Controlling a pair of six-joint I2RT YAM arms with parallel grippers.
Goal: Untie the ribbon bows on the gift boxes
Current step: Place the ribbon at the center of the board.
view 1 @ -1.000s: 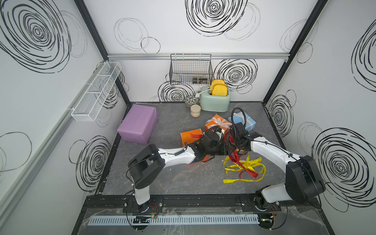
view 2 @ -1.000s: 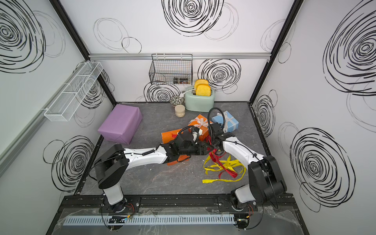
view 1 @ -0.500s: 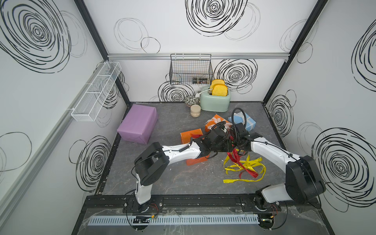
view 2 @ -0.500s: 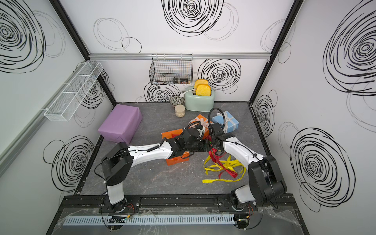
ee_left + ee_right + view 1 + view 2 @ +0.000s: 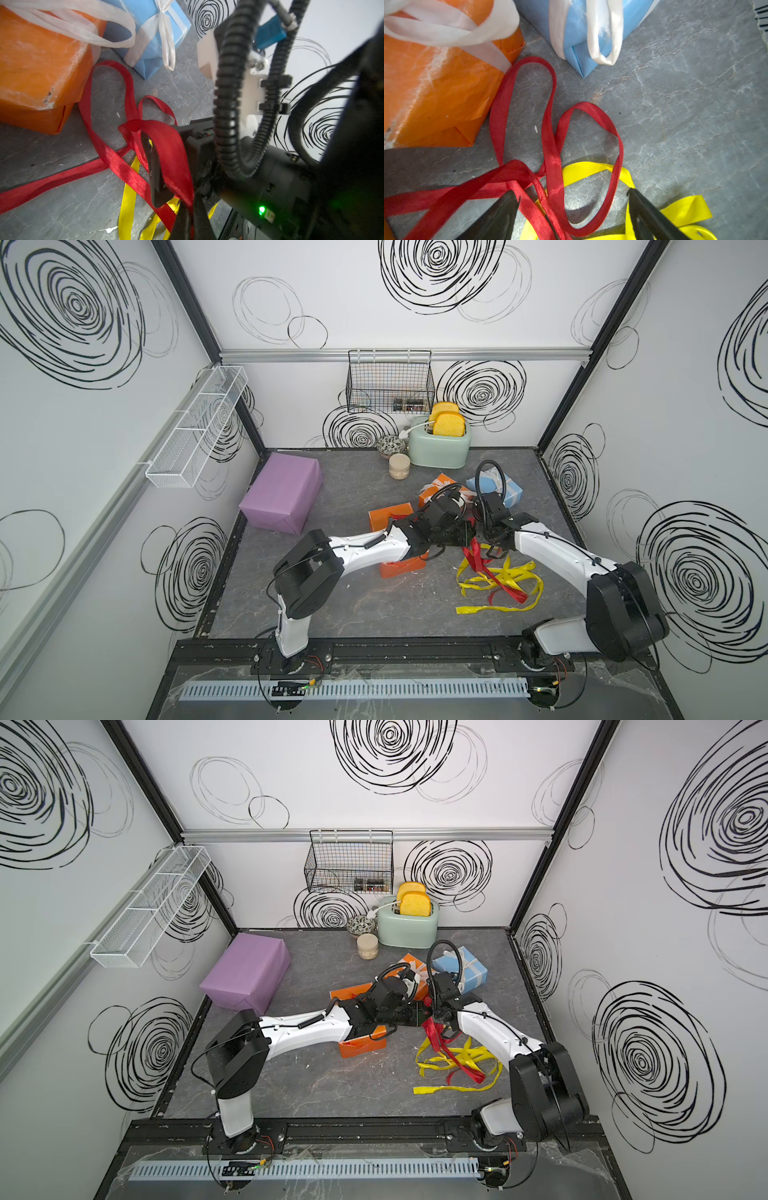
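Note:
My left gripper (image 5: 188, 225) is shut on the dark red ribbon (image 5: 116, 162), right beside my right gripper (image 5: 571, 207). The right gripper is open, and a loop of that red ribbon (image 5: 550, 135) lies between its fingers. Loose yellow ribbon (image 5: 498, 580) lies tangled under the red one. The left arm reaches over the medium orange box (image 5: 386, 518). Behind the grippers stand the small orange cube (image 5: 440, 485) and the light-blue cube (image 5: 505, 489), each with a white bow (image 5: 166, 37) tied on. The lilac box (image 5: 282, 493) sits far left, bare.
A mint-green toaster (image 5: 440, 443) with toast, a small jar (image 5: 399, 466) and a patterned bowl (image 5: 390, 444) stand at the back wall. A black wire basket (image 5: 388, 383) hangs above them, and a white mesh shelf (image 5: 195, 427) is on the left wall.
My left arm has reached right across the medium orange box, and its gripper has shut on the red ribbon next to the right gripper. The right arm has stayed put, open.

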